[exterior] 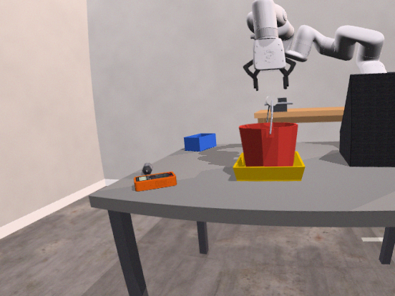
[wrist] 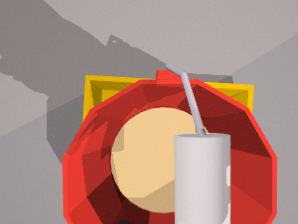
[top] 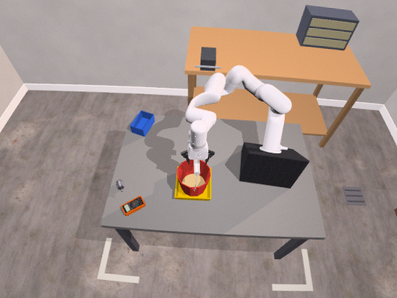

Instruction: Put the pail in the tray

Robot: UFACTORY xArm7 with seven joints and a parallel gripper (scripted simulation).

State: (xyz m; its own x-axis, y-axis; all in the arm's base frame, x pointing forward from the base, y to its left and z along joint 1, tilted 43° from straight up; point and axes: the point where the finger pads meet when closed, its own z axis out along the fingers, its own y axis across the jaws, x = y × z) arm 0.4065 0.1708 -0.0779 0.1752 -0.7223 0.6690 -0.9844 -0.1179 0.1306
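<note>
red pail parked in yellow tray, gripper clear above it

red pail point(exterior: 269, 144) stands upright inside the yellow drip tray point(exterior: 268, 172), near the middle of the grey table point(exterior: 222, 200). its walls look level in the exterior view and its lower part sits behind the tray's front wall, so the base reads as down on the tray floor, though the contact itself is hidden. from the wrist view the tan inside bottom looks round and centred, with tray rim showing behind the pail's far edge. the thin grey bail handle point(exterior: 269, 114) stands up over the rim, its white grip at the top.

gripper point(exterior: 270, 85) hangs just above that grip, fingers spread to full width with nothing between them, not touching the handle.

step in hand, as a judgement: release is done and placement looks complete, what's left is the retreat. next move calls for a straight lift away from the handle so the fingers don't snag the bail and tip the pail; no sideways travel until clear.

off-task clutter: orange multimeter point(exterior: 155, 181) and small dark metal part point(exterior: 147, 167) toward the table's left front, blue bin point(exterior: 200, 141) at the far corner, black pedestal box point(exterior: 368, 121) under the arm. all well apart from the tray.
</note>
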